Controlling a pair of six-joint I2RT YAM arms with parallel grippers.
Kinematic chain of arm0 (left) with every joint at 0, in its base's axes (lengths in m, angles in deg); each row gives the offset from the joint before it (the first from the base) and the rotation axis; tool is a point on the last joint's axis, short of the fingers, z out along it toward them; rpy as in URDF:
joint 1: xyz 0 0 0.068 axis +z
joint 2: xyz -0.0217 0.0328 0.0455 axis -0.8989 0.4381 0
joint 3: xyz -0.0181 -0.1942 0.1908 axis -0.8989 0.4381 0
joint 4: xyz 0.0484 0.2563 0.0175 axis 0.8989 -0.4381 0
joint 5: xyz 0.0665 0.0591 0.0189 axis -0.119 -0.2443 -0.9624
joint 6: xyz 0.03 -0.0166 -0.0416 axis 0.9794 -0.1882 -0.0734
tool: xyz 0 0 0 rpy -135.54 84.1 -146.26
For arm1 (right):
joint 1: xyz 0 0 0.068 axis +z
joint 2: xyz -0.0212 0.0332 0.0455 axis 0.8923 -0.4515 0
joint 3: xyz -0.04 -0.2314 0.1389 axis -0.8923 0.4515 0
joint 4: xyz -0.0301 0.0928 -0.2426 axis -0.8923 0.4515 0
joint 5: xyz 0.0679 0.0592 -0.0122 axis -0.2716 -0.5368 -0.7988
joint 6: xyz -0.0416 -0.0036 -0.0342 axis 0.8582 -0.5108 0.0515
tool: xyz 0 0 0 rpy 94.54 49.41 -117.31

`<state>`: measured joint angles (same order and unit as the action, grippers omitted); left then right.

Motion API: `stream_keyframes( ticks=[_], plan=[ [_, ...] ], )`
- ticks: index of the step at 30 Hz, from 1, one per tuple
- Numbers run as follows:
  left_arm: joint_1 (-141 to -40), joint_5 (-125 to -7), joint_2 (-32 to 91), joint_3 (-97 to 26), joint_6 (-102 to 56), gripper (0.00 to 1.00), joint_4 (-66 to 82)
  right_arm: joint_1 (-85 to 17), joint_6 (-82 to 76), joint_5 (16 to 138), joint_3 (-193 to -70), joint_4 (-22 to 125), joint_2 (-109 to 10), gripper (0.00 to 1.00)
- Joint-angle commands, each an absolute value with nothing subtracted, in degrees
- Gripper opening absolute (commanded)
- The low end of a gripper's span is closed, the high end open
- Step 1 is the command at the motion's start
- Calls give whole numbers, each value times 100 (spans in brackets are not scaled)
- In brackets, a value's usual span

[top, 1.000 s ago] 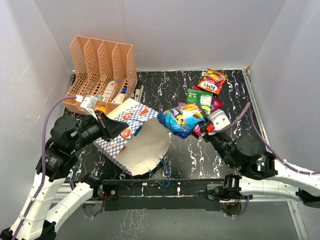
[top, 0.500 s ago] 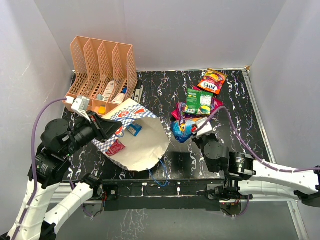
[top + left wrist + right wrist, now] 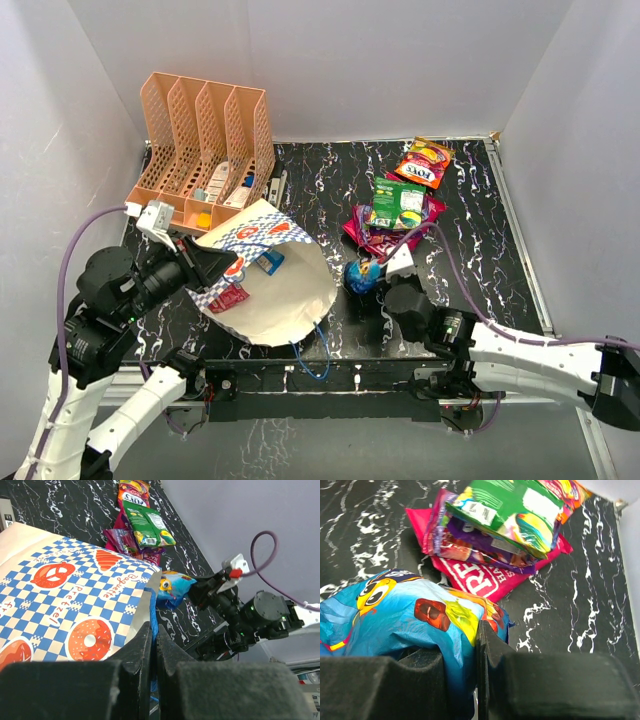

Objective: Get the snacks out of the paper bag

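The blue-and-white checkered paper bag (image 3: 262, 268) lies on its side with its cream mouth facing right; it also fills the left half of the left wrist view (image 3: 70, 600). My left gripper (image 3: 153, 630) is shut on the bag's blue cord handle (image 3: 152, 619) at the rim. A red pouch (image 3: 232, 297) and a blue item (image 3: 268, 261) show inside the mouth. My right gripper (image 3: 462, 640) is shut on the blue snack pouch (image 3: 415, 615), low over the table; the pouch also shows in the top view (image 3: 362, 274). Green (image 3: 399, 203), magenta (image 3: 368, 232), purple (image 3: 485, 542) and orange-red (image 3: 424, 163) pouches are piled behind it.
A peach slotted file rack (image 3: 203, 140) holding small bottles and a yellow box stands at the back left, touching the bag's far side. The black marbled table (image 3: 470, 240) is walled in white at back and sides. A blue cord loop (image 3: 312, 360) hangs over the front edge.
My right gripper has carried the blue pouch down and toward the front, lowering it near the pile. My left arm has pulled back left, keeping hold of the bag, whose mouth has opened wider.
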<state>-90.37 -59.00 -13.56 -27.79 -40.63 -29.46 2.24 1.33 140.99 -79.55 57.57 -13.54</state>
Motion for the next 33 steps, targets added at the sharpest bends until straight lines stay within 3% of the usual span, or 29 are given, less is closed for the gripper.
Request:
stream_keyframes(
  ticks=[1, 4, 10, 14, 19, 24, 29, 33],
  plan=[
    [-9047, -6094, -1475, -3068, -3971, 0, -3169, -503, -515, 13559, -7940, 4458, -1259, 7],
    [-9048, -6089, -1481, -3113, -3972, 0, -3211, -517, -976, 13134, -7922, 4886, -1260, 12],
    [-9047, -6081, -1446, -3201, -3922, 0, -3280, -516, -1781, 11279, -8466, 6350, -762, 67],
    [-9047, -5989, -1479, -3071, -3980, 0, -3073, -518, -1799, 10799, -8909, 6967, -206, 81],
    [-9047, -5823, -1510, -2836, -4072, 0, -2834, -516, -1173, 10840, -8836, 6505, 333, 98],
    [-9045, -5747, -1656, -2715, -4237, 0, -2851, -520, -253, 9175, -8657, 5242, 79, 98],
    [-9047, -5733, -1806, -2518, -4375, 0, -2921, -438, 166, 6707, -8912, 3992, -1300, 98],
    [-9047, -5743, -1833, -2519, -4424, 0, -2918, 621, 480, 7260, -9057, 2737, -2468, 98]
  ],
)
